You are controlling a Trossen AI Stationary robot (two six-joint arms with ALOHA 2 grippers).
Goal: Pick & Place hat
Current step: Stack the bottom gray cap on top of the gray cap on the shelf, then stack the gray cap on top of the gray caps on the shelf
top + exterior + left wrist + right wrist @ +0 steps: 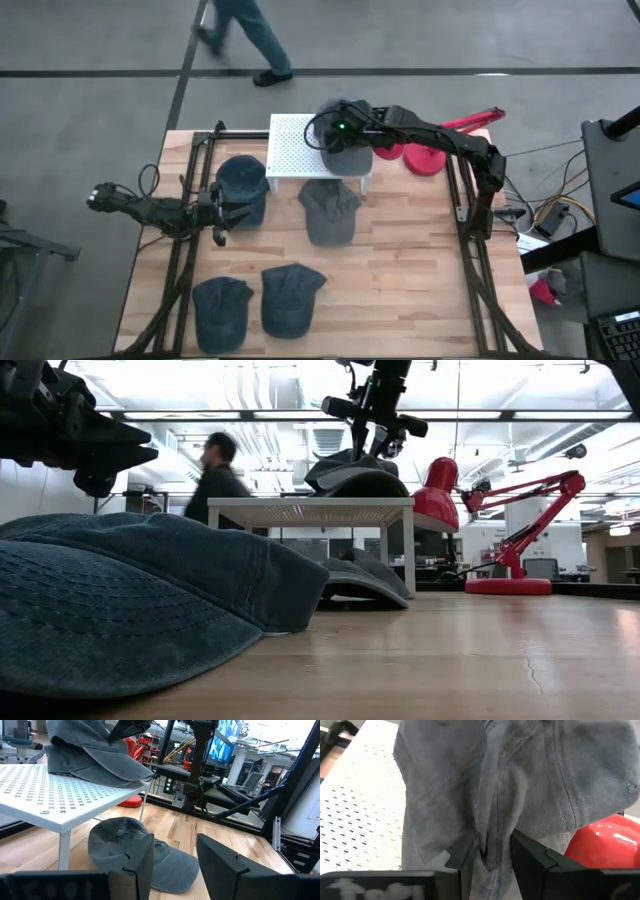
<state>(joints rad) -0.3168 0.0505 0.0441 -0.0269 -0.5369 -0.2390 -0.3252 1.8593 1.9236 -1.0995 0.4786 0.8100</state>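
Observation:
A grey cap (345,150) sits on the right end of a white perforated stand (295,150), its brim (105,770) lying over another cap there. My right gripper (487,852) is over the upper cap, part open around its cloth. Four more grey caps lie on the wooden table: one (243,185) left of the stand, one (328,210) in front of it, and two (220,310) (290,298) near the near edge. My left gripper (228,213) hovers open, touching nothing, beside the left cap. My right gripper has a raised fold of the cap's crown (490,827) between its two part-open fingers, coming from above and pointing down. The crown is drawn up into a ridge at the fingers. The cap's brim (360,485) rests over another cap on the stand.
A red desk lamp (430,150) stands just right of the stand, close to my right arm. Black frame rails (465,200) run along the table's left and right sides. A person (250,35) walks past beyond the far edge. Bare wood shows at the table's right half (420,270).

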